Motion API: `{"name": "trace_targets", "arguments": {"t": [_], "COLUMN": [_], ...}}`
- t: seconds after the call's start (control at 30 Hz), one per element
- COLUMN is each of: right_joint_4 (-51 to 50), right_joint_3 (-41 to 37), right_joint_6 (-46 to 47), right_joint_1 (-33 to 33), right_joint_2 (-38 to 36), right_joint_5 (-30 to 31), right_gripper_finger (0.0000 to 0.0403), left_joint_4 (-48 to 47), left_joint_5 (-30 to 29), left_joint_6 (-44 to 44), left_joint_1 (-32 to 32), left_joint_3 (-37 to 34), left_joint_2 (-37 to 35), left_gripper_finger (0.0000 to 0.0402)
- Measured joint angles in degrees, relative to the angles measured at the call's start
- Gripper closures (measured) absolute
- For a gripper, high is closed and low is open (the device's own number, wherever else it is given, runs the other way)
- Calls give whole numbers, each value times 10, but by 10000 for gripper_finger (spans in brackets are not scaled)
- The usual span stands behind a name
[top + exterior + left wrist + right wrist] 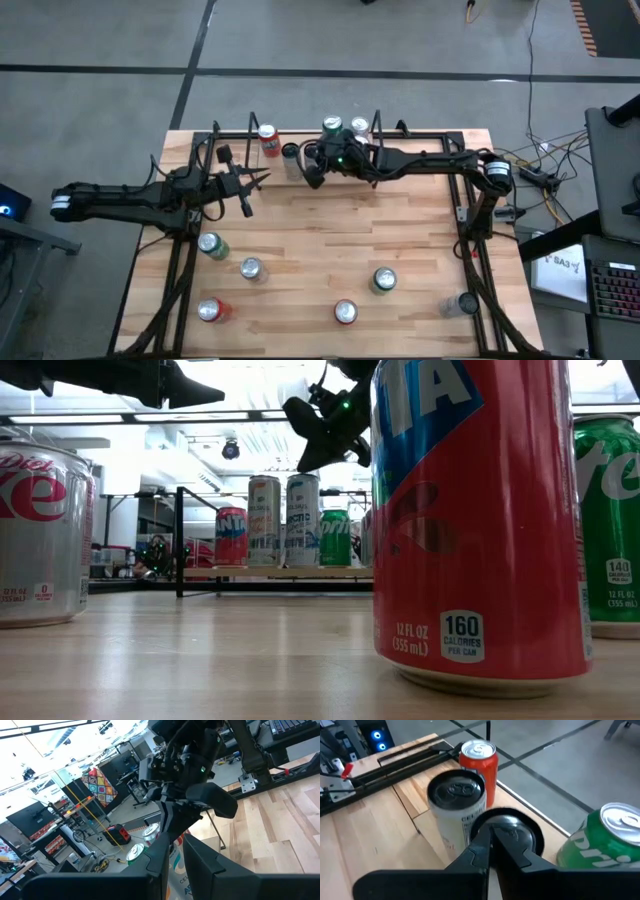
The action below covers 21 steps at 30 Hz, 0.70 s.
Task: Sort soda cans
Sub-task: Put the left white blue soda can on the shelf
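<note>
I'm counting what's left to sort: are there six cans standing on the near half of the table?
Yes: the high view shows six, two green, two red, two silver.

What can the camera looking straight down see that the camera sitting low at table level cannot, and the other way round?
Only the high view shows the whole layout: six cans scattered over the near half of the table, a red can and other cans at the far edge, and both arms reaching in from the sides, left gripper and right gripper.

Only the low view shows the printed labels, such as the big red can up close, and the room behind.

Both show the row of cans at the far edge and the right gripper above it.
</note>
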Motion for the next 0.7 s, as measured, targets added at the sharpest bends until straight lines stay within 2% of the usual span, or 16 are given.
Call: {"name": "trace_targets", "arguments": {"t": [0.5, 0.7], "right_joint_4": [-22, -32], "right_joint_3": [-4, 21], "right_joint_6": [-23, -43], "right_joint_1": [6, 6], "right_joint_2": [-6, -8], "right_joint_5": [0, 0], "right_gripper_finger": [392, 392], "left_joint_4": [0, 0], "left_joint_5": [0, 0], "left_joint_6": [0, 0], "left_joint_1": [0, 0], "left_joint_3": [0, 0], "left_joint_2": [0, 0], "left_gripper_finger": [363, 363]}}
